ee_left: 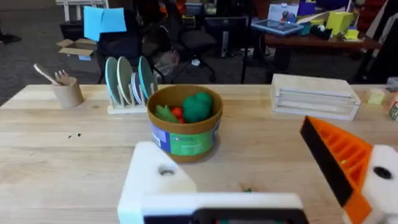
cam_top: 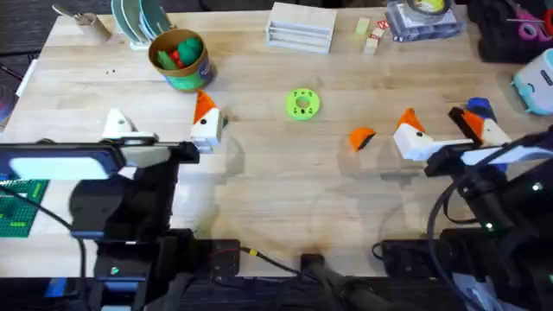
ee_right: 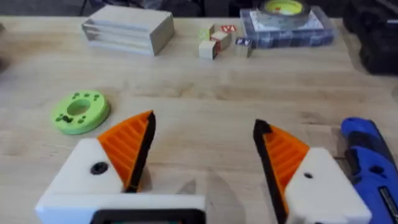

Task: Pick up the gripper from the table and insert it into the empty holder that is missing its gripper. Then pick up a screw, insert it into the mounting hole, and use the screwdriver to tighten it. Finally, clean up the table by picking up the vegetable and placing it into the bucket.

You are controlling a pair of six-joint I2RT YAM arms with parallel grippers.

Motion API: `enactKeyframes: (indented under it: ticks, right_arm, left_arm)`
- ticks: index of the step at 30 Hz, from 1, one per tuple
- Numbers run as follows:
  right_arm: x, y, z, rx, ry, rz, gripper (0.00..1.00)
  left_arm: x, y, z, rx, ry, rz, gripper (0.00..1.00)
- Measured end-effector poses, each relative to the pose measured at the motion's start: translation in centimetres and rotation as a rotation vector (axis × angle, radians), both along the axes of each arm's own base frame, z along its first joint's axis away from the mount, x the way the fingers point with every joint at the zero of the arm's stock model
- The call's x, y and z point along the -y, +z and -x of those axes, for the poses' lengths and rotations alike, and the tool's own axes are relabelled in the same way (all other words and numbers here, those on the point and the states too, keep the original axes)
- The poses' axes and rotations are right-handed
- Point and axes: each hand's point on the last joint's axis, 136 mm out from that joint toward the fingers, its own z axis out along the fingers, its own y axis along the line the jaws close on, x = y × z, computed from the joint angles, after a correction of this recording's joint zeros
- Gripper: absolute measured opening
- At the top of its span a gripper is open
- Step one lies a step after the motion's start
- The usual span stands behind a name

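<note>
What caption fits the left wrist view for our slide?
Left gripper, one white holder bare, facing the bucket of toy vegetables.

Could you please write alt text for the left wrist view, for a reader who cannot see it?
The left claw hangs open above a wooden table, one white holder bare and the other bearing an orange ribbed finger. Just beyond stands the bucket holding green and red toy vegetables, with a plate rack and tan cup behind.

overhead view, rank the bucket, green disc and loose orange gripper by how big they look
1. bucket, largest
2. green disc
3. gripper, smallest, lying loose on the table

All three rest on the tabletop, so camera nearness hardly skews this.
</note>
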Motion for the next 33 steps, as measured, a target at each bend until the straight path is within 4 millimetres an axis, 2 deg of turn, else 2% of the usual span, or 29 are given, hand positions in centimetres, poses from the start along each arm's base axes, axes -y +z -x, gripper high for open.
enactKeyframes:
  ticks: [2,4,8,11,13,16,20,24,29,33]
  right_arm:
    - [0.0,-0.2,0.8,-0.069,-0.001,-0.004,0.990]
    - [0.1,0.9,1.4,-0.103,-0.006,-0.006,0.990]
    - [0.3,5.7,2.3,-0.120,-0.015,0.009,0.990]
    - [0.5,8.8,2.6,-0.150,-0.022,0.025,0.989]
    - [0.5,9.9,2.6,-0.204,-0.022,0.032,0.990]
    - [0.5,10.7,2.4,-0.297,-0.021,0.034,0.990]
    - [0.5,10.3,1.9,-0.395,-0.018,0.035,0.991]
    - [0.0,9.1,1.6,-0.461,0.009,0.024,0.991]
    - [-0.3,9.0,1.6,-0.470,0.024,0.017,0.992]
    - [-0.4,9.0,1.6,-0.470,0.030,0.014,0.992]
  left_arm:
    - [0.0,1.7,0.3,0.009,-0.001,0.000,0.993]
    - [0.0,3.6,0.6,-0.003,-0.001,0.000,0.993]
    - [0.0,6.4,0.7,-0.101,-0.002,0.000,0.992]
    - [0.3,7.3,0.3,-0.219,-0.021,-0.018,0.993]
    - [0.6,7.5,0.0,-0.304,-0.042,-0.041,0.992]
    - [0.9,7.2,-0.3,-0.432,-0.072,-0.076,0.993]
    - [1.1,6.7,-1.1,-0.522,-0.091,-0.098,0.993]
    - [1.2,4.8,-1.7,-0.606,-0.108,-0.105,0.992]
    - [1.3,2.1,-1.8,-0.722,-0.119,-0.103,0.993]
    - [1.3,0.8,-2.1,-0.780,-0.123,-0.101,0.992]
